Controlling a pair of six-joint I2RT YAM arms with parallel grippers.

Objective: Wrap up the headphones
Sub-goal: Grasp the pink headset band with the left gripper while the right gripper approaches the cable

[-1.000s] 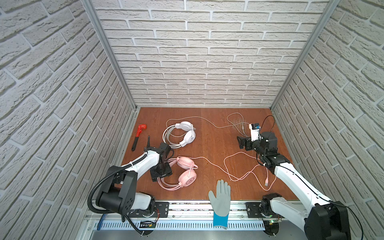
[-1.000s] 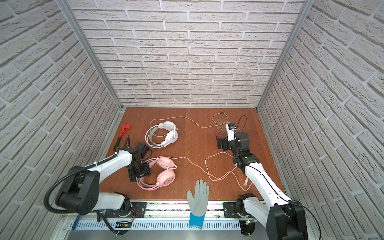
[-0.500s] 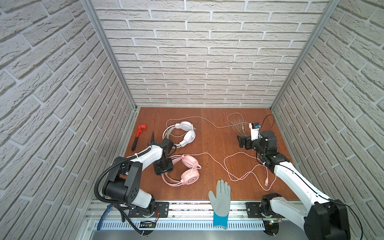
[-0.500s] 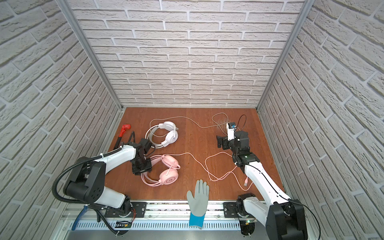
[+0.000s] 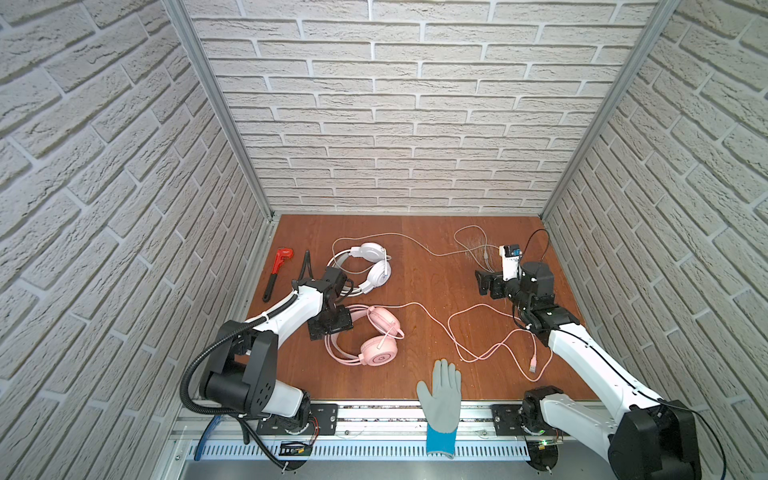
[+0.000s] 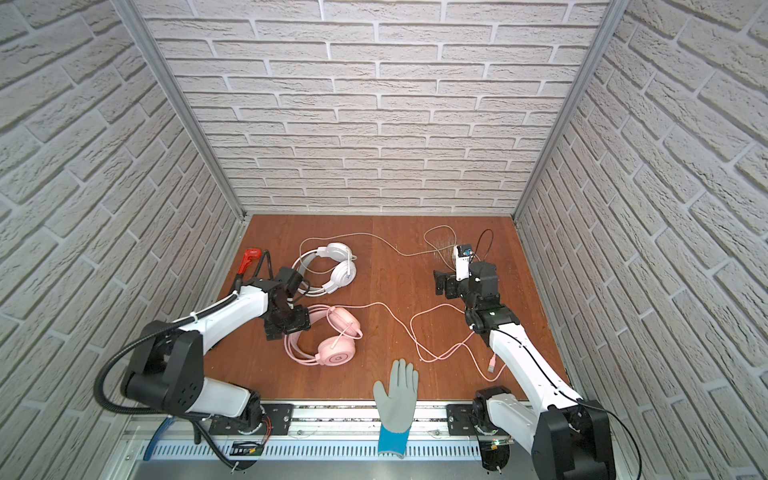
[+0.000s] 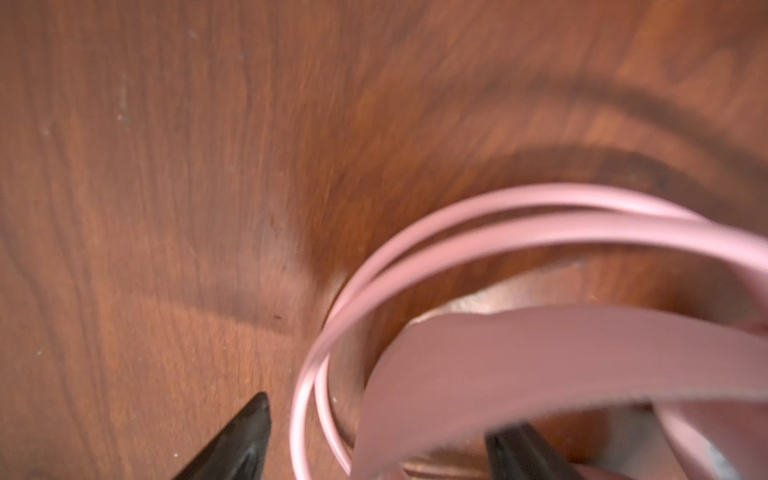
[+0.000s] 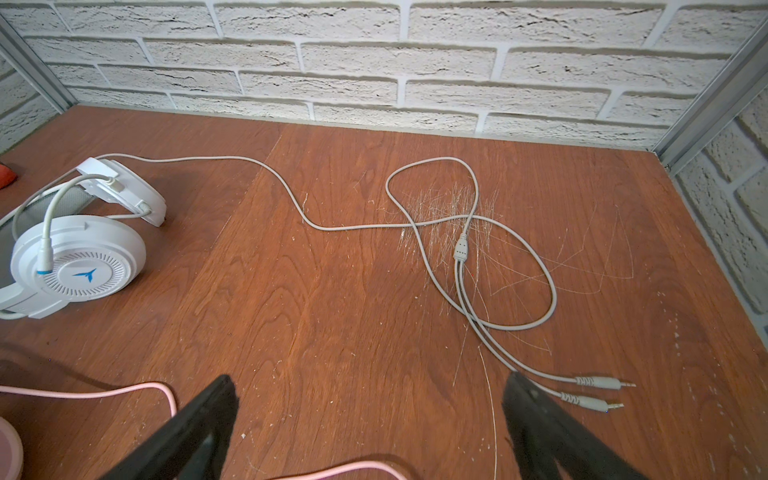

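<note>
The pink headphones lie near the front left, earcups to the right, and their cable loops across to the right. My left gripper points down over their headband. Its jaws stand wide, open, with the band and its two thin wires between the fingers. The white headphones lie further back, and their cable ends in two plugs at the back right. My right gripper hovers open and empty beside those plugs.
A red wrench lies by the left wall. A grey glove hangs over the front edge in the middle. Brick walls close in the wooden floor on three sides. The pink plug rests near the right arm.
My left arm swung toward the back, and the pink headphones slid slightly right and back with it. The left jaws narrowed, then widened again. The right arm has not moved.
</note>
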